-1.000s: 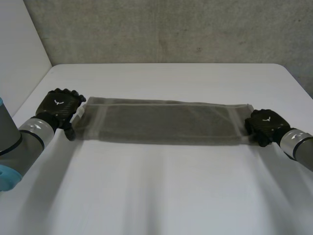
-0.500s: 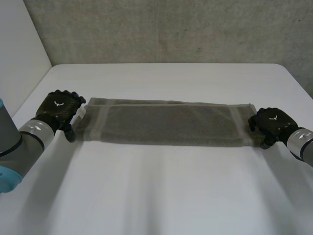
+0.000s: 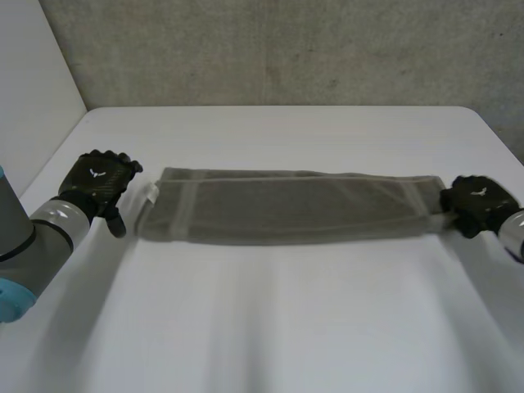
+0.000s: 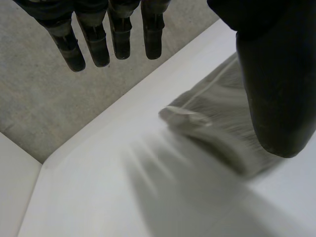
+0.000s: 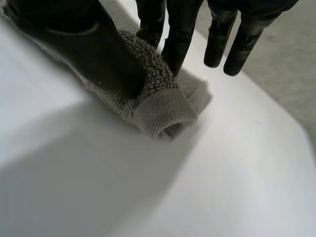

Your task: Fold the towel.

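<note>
Table (image 3: 270, 327): carries the towel and both hands; a wall (image 3: 270, 49) stands behind its far edge, at 12 o'clock.
Towel (image 3: 286, 206): lies on the table as a long strip, running from 9 o'clock to 3 o'clock across the middle.
Left hand (image 3: 98, 182): at 9 o'clock of the towel, just beside its end and apart from it; fingers straight, thumb on the side nearest the towel.
Right hand (image 3: 477, 205): at 3 o'clock of the towel, on its end; the end is pinched between thumb and fingers, with a rolled bit of edge sticking out past the thumb.
Arms: the left runs off toward 7 o'clock, the right toward 4 o'clock.
</note>
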Robot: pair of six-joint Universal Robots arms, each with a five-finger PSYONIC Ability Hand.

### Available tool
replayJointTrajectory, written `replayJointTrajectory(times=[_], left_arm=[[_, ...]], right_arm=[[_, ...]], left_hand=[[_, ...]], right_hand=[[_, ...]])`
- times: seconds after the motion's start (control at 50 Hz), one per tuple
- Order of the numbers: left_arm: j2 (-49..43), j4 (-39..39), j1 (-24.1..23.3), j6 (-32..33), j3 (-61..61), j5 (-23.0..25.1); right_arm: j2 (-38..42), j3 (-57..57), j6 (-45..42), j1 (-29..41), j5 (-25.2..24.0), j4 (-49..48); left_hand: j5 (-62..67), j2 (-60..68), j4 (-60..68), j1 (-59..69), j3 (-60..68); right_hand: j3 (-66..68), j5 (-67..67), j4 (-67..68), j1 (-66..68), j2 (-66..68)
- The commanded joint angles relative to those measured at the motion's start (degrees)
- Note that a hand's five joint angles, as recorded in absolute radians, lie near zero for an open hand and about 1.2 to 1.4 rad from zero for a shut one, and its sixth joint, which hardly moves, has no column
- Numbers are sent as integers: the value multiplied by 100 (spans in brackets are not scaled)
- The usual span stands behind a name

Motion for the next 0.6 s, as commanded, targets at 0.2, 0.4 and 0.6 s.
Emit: replayJointTrajectory(times=[0.2, 0.4, 0.6], left_arm=[[126, 0, 64, 0, -58, 2], [135, 0, 37, 0, -67, -7], [135, 0, -7, 0, -76, -15]], right_arm=[[-890, -1294, -94, -377, 6, 650], [-541, -1935, 20, 2685, 304, 650], [1005, -2910, -32, 4700, 709, 624]], left_hand=[[-205, -314, -376, -538, -330], [-205, -314, -376, -538, -330], [-222, -331, -376, -554, -330]], right_hand=[[-301, 340, -435, 540, 718], [-301, 340, -435, 540, 718], [-301, 340, -435, 540, 718]])
